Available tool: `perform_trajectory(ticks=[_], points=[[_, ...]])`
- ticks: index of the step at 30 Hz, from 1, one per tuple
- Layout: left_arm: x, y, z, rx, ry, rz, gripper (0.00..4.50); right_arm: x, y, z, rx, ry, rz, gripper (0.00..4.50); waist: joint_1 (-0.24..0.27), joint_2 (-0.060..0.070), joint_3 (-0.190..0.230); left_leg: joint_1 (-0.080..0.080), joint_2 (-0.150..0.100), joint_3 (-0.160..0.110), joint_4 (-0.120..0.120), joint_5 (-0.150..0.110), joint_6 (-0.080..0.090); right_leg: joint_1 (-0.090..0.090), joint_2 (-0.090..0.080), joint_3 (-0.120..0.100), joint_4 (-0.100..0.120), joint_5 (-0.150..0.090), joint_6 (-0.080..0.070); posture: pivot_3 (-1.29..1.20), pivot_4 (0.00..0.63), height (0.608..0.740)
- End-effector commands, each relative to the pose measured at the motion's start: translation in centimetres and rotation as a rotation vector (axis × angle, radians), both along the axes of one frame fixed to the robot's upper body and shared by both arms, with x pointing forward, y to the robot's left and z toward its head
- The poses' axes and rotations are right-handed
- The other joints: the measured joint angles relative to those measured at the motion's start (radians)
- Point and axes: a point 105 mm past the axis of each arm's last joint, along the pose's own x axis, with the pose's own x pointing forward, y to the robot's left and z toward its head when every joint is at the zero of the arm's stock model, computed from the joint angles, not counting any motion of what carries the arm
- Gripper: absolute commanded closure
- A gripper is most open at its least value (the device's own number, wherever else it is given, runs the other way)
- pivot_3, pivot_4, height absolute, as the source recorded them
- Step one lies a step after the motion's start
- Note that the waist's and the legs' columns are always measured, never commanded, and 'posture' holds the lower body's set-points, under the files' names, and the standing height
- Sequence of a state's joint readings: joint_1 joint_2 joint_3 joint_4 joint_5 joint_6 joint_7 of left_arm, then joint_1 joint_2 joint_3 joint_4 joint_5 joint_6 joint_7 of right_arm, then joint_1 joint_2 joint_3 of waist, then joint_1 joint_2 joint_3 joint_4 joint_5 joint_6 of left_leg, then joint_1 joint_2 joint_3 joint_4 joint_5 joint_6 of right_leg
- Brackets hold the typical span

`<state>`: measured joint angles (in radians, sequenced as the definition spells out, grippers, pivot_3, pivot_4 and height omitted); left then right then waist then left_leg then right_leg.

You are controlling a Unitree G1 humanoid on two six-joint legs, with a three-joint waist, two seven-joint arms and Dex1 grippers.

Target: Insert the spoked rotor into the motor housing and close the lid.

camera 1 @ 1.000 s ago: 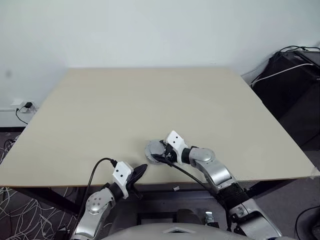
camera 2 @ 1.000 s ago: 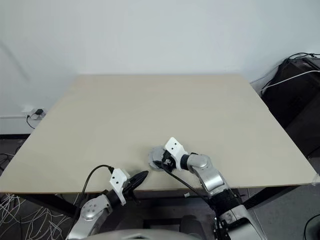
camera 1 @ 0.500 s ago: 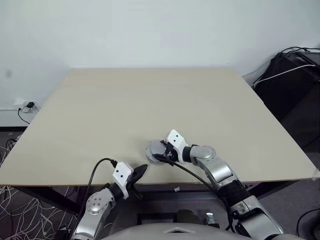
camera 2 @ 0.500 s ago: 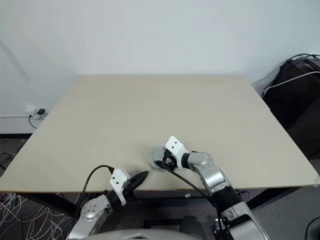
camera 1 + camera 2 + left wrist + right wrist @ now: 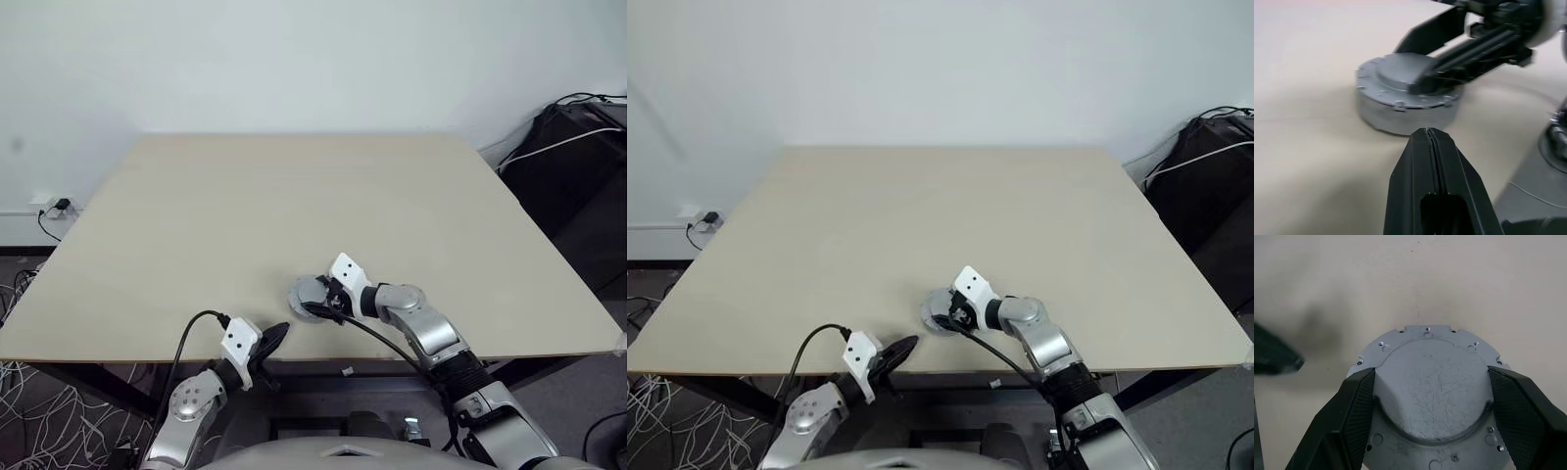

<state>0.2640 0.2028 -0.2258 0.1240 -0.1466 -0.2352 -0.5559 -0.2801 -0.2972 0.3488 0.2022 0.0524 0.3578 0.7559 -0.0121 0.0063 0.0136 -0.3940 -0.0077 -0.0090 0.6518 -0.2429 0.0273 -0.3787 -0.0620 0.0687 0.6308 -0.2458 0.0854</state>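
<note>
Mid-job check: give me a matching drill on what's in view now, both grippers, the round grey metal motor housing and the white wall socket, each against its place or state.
Things:
1. left gripper
2. right gripper
3. round grey metal motor housing
4. white wall socket

Places or states:
a. low on the wall, left of the table
b. fingers on either side of the housing's raised top
c. standing on the beige table, closed on top
d. fingers pressed together, by the table's near edge

Pairs: 1-d, 2-b, 3-c, 4-a
</note>
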Motion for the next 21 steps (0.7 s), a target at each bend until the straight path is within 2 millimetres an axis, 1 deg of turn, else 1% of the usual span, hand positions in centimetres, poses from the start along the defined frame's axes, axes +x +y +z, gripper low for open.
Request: perform_trajectory(ticks=[1, 8, 9, 11, 14, 15, 17, 18, 21], points=[[1.9, 0.5, 1.8, -0.025, -0.057, 0.083, 4.5, 0.1, -0.6, -0.8, -0.06, -0.005, -0.034, 1.3, -0.001, 0.0, 0.0, 0.0, 0.0, 0.0, 0.0, 0.0, 0.0, 0.0, 0.0, 0.0, 0.0, 0.0, 0.0, 0.0, 0.0, 0.74], [3.2, 1.3, 2.8, -0.038, -0.078, 0.126, 4.5, -0.3, -0.6, -1.4, -0.098, -0.007, -0.007, 1.3, -0.006, 0.0, -0.001, 0.001, -0.001, 0.0, 0.001, 0.0, 0.0, 0.0, 0.001, 0.0, 0.0, 0.0, 0.0, 0.0, 0.0, 0.74], [3.5, 1.5, 2.8, -0.04, -0.072, 0.144, 4.5, -0.3, -0.6, -1.4, -0.1, -0.007, -0.007, 1.3, -0.006, 0.0, -0.001, 0.0, -0.001, 0.0, 0.001, 0.0, 0.0, 0.0, 0.001, 0.0, 0.0, 0.0, 0.0, 0.0, 0.0, 0.74], [4.6, 2.3, 3.1, -0.073, -0.046, 0.232, 4.5, -0.3, -0.6, -1.4, -0.103, -0.008, -0.007, 1.3, -0.006, 0.0, -0.001, 0.001, -0.001, 0.0, 0.001, 0.0, 0.0, 0.001, 0.001, 0.0, 0.0, 0.0, 0.0, 0.0, 0.0, 0.74], [6.1, 3.4, 3.7, -0.176, 0.033, 0.328, 4.5, -0.3, -0.7, -1.4, -0.105, -0.009, -0.007, 1.3, -0.004, 0.0, -0.002, 0.001, -0.001, -0.001, 0.002, 0.0, 0.0, 0.001, 0.001, -0.001, 0.0, 0.001, 0.002, 0.0, 0.0, 0.74], [6.7, 3.7, 3.8, -0.234, 0.1, 0.334, 4.5, -0.3, -0.7, -1.4, -0.106, -0.01, -0.007, 1.3, -0.004, -0.001, -0.002, 0.001, -0.001, -0.001, 0.002, 0.0, 0.0, 0.002, 0.001, -0.001, 0.001, 0.001, 0.002, 0.0, 0.0, 0.74], [7.4, 3.6, 4.1, -0.346, 0.208, 0.292, 4.5, -0.2, -0.6, -1.4, -0.106, -0.011, -0.006, 1.3, -0.005, -0.001, -0.002, 0.001, -0.001, -0.001, 0.003, 0.0, 0.0, 0.002, 0.002, -0.001, 0.001, 0.0, 0.003, 0.0, 0.0, 0.74], [7.6, 3.5, 4.3, -0.376, 0.237, 0.274, 4.5, -0.2, -0.6, -1.4, -0.106, -0.012, -0.006, 1.3, -0.007, -0.001, -0.002, 0.001, -0.001, -0.001, 0.003, 0.0, 0.0, 0.002, 0.002, -0.001, 0.001, -0.001, 0.006, 0.0, 0.0, 0.74], [8.1, 3.3, 4.5, -0.45, 0.33, 0.213, 4.5, -0.2, -0.5, -1.3, -0.103, -0.014, -0.006, 1.3, -0.01, -0.002, -0.001, 0.001, -0.002, -0.001, 0.003, 0.0, 0.0, 0.002, 0.003, -0.001, 0.001, -0.002, 0.007, 0.0, 0.0, 0.74]])
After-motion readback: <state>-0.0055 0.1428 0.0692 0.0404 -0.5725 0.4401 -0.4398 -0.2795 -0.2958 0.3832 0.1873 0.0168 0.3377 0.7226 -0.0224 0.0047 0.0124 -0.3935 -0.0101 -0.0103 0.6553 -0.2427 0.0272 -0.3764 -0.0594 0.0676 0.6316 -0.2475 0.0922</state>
